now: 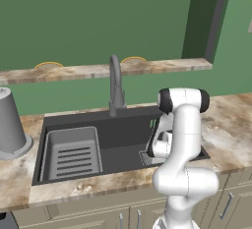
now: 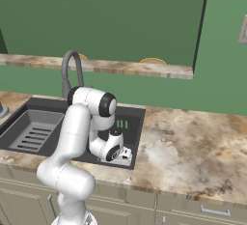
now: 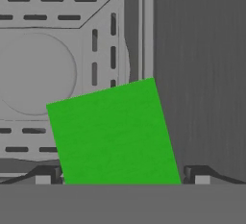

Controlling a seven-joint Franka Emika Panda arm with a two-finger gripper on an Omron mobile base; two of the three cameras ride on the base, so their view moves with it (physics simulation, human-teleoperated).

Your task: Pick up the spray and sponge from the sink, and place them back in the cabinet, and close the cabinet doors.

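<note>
- Marbled brown-and-cream counter [image 1: 231,139] runs across a green-walled kitchen, with the sink [image 1: 123,125] sunk into it, dark grey and rectangular.
- Nearest, beige cabinet fronts [image 1: 231,206] with slim silver handles sit under the counter edge; the white arm rises in front of them and folds down into the right part of the basin.
- Down in the basin, the gripper [image 3: 122,177] hangs directly over the sponge [image 3: 115,134], its two dark fingertips [image 3: 45,174] spread wide on either side of the green top and holding nothing, apparently lined up to straddle and grasp it.
- The sponge lies flat on the sink floor, partly over a slotted grey drain plate [image 3: 57,55] and a little askew to the gripper.
- Beyond the wrist, a few green vertical strips [image 2: 122,124] show against the far right basin wall; whether this is the spray cannot be told.
- A ribbed grey tray [image 1: 71,154] fills the left of the basin, well apart from the hand.
- A grey paper towel roll stands on the counter to the far left.
- Behind the basin the curved faucet [image 1: 115,85] rises, close to the arm's upper links and likely the main thing to avoid when lifting.
- Farthest, a stone ledge [image 1: 162,66] runs along the green wall.
</note>
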